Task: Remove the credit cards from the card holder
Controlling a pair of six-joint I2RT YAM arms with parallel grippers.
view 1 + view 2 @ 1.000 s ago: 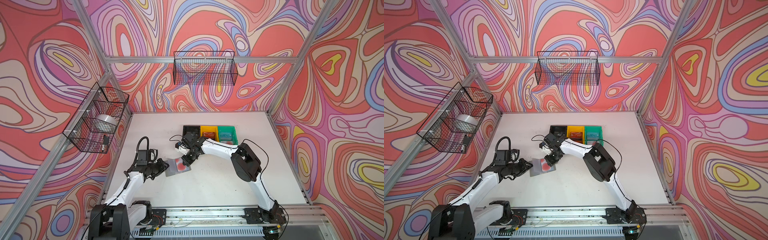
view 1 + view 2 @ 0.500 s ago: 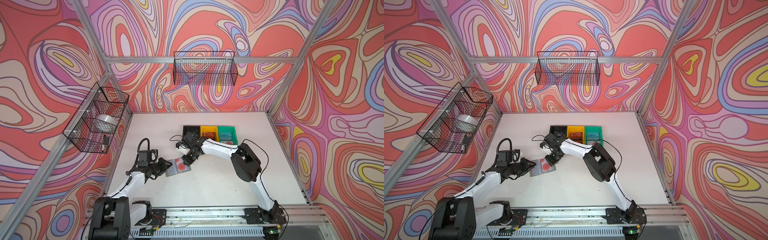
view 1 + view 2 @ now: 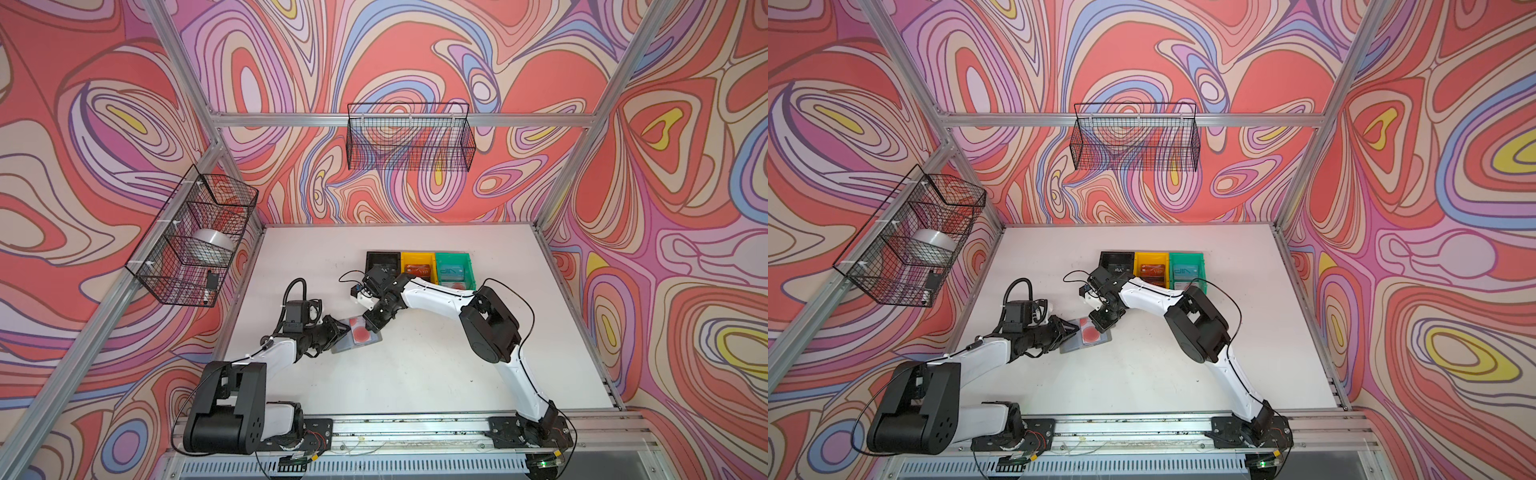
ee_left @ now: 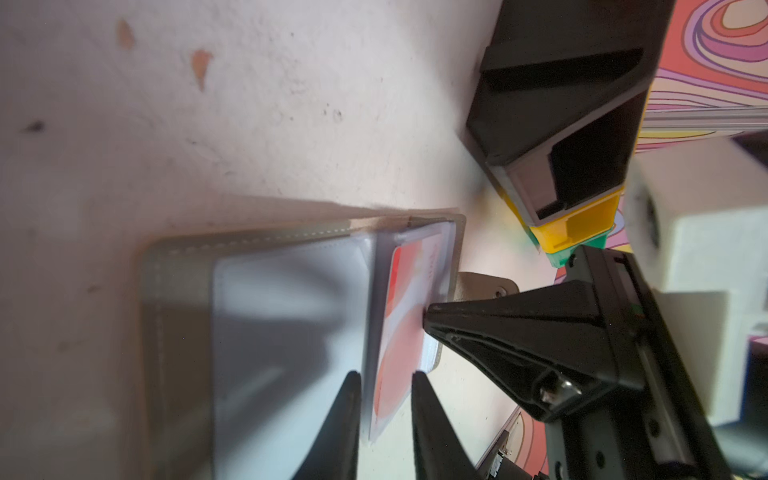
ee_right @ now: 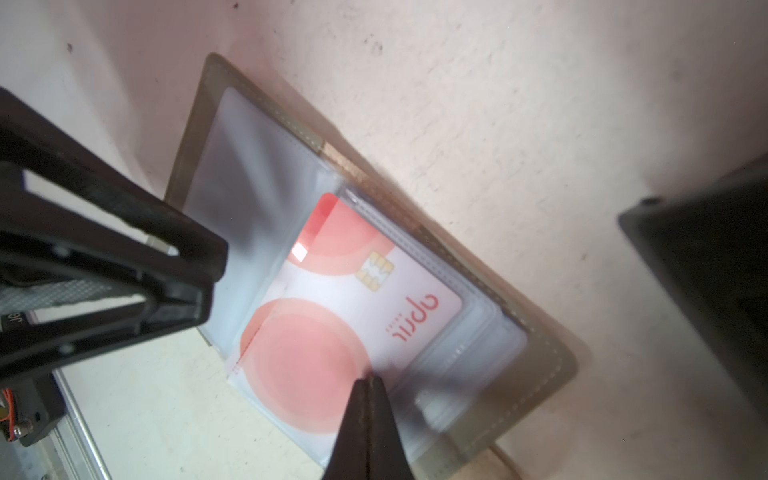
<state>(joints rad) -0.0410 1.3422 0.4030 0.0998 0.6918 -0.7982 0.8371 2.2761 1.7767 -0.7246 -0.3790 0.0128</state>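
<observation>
The grey-green card holder (image 3: 347, 347) (image 5: 540, 374) lies open on the table. A pale credit card (image 5: 332, 316) (image 4: 399, 299) with red discs sits in one of its clear sleeves. My left gripper (image 3: 343, 328) (image 4: 384, 376) is narrowly open, one finger on each side of that sleeve's raised edge. My right gripper (image 3: 371, 326) (image 5: 368, 380) is shut, with its tips pressed down on the sleeved card. A red card (image 3: 419, 270) lies in the yellow bin, and a blue card (image 3: 451, 272) lies in the green bin.
Black (image 3: 376, 259), yellow (image 3: 405, 257) and green (image 3: 467, 270) bins stand in a row just behind the holder. Wire baskets hang on the left wall (image 3: 191, 237) and the back wall (image 3: 409, 141).
My left gripper has edged slightly right toward the holder's sleeve. The right gripper stays pressed on the card.
</observation>
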